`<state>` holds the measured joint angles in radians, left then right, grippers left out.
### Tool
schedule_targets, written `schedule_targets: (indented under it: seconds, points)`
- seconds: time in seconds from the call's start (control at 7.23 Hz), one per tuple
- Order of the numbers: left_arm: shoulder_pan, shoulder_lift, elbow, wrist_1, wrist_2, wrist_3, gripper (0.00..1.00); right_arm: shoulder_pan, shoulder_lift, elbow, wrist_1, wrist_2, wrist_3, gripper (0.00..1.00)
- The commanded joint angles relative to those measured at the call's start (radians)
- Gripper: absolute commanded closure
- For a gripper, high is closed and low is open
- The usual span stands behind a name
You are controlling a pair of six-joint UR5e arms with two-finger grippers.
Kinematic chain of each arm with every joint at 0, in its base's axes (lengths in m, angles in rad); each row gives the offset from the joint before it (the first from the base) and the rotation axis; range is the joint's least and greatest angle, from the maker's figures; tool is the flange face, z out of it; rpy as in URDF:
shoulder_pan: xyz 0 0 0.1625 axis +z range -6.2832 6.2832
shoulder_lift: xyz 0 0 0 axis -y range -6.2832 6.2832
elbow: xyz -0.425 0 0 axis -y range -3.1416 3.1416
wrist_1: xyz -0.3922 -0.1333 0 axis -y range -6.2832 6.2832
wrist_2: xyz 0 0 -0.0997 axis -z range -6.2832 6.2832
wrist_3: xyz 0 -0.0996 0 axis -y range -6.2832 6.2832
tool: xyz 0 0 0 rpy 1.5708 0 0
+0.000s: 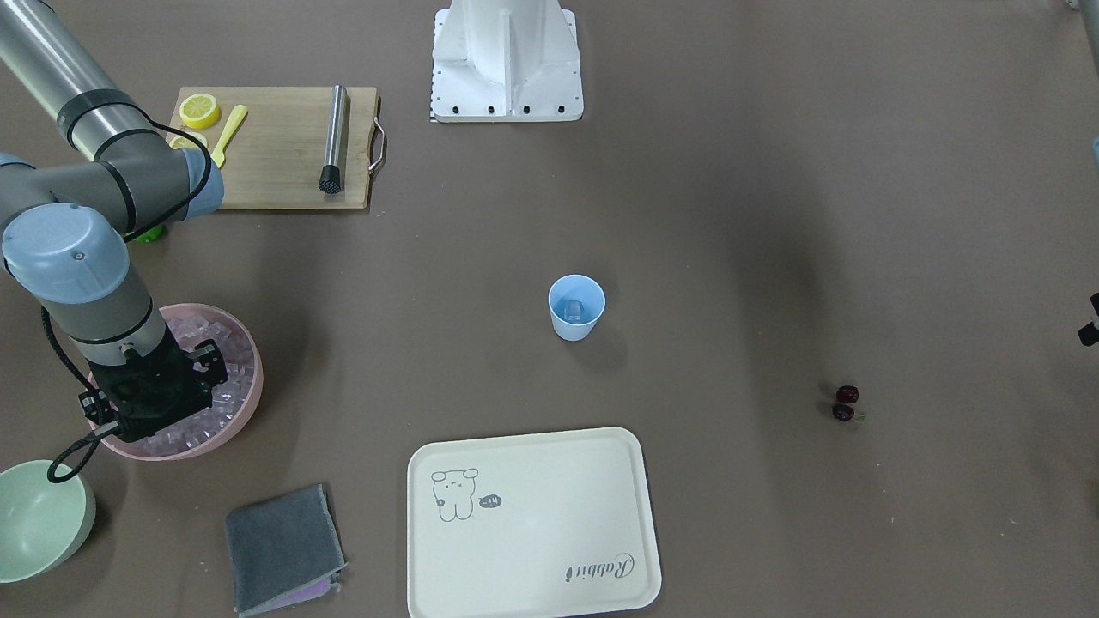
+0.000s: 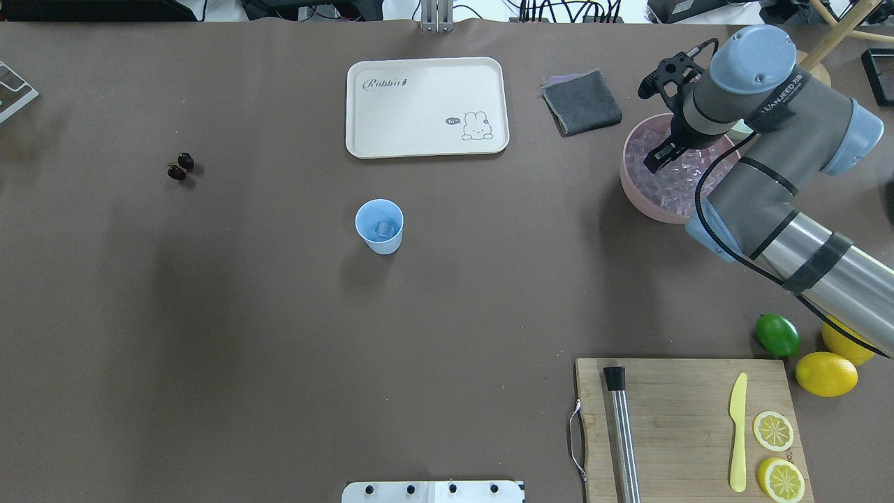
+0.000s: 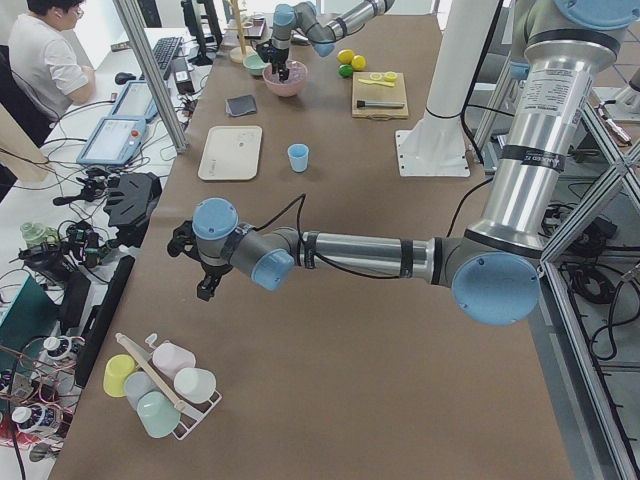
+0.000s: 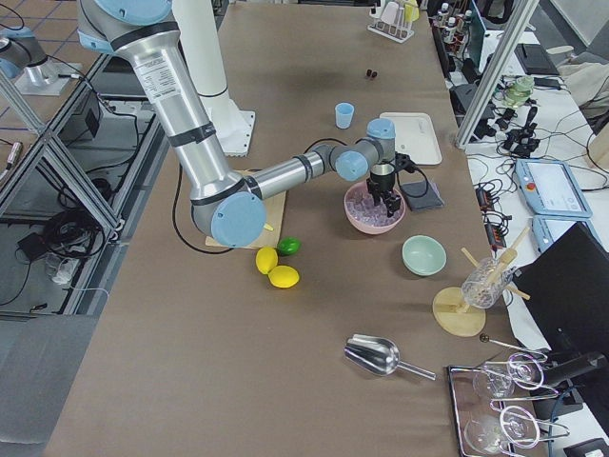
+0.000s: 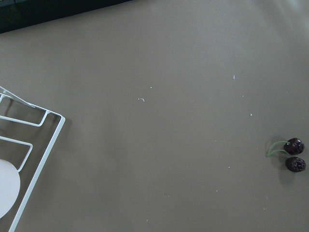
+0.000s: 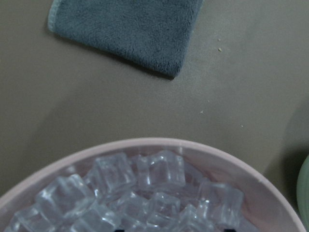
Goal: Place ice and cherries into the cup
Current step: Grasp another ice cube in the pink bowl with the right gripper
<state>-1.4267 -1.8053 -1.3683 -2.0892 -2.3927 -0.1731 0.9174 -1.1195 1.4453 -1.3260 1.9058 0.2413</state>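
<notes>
Overhead exterior view first: the right gripper [image 2: 660, 155] is seen lowered over the pink bowl [image 2: 632, 188], its black fingers down among the heaped ice [image 2: 674, 183]. Nothing can be made out between the jaws, and they stand partly open; in the right wrist-mounted view only cubes and the bowl's rim are shown. So the ice lies straight beneath this hand, and no sideways reach appears to be needed.

The cup [image 2: 383, 244] is found upright near the table's middle, well apart from the bowl, toward the robot's left and a little nearer its base. One cube [image 2: 384, 228] is already seen inside it. Any lifted cube would have to be carried that way, across bare table.

The cherries [image 2: 180, 166] are left on the table well beyond the cup, on the robot's left side. The left gripper [image 3: 205, 275] is held out near the table's left end, clearly the nearer hand to them; how wide it is open cannot be judged. In the left wrist-mounted view the pair is caught at the right edge.
</notes>
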Motion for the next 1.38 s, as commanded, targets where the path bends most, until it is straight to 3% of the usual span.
schedule_targets:
  seconds: [0.0, 0.55, 1.25]
  points:
    - [0.000, 0.000, 0.002, 0.000, 0.001, 0.001, 0.03, 0.009, -0.003, -0.005, 0.007, 0.002, -0.011, 0.26]
    - [0.006, -0.003, 0.003, 0.001, 0.001, 0.001, 0.03, 0.035, -0.002, 0.004, -0.001, 0.013, -0.030, 0.31]
    - [0.008, -0.005, 0.009, 0.000, 0.009, 0.001, 0.03, 0.028, -0.036, 0.029, -0.009, 0.002, -0.031, 0.29]
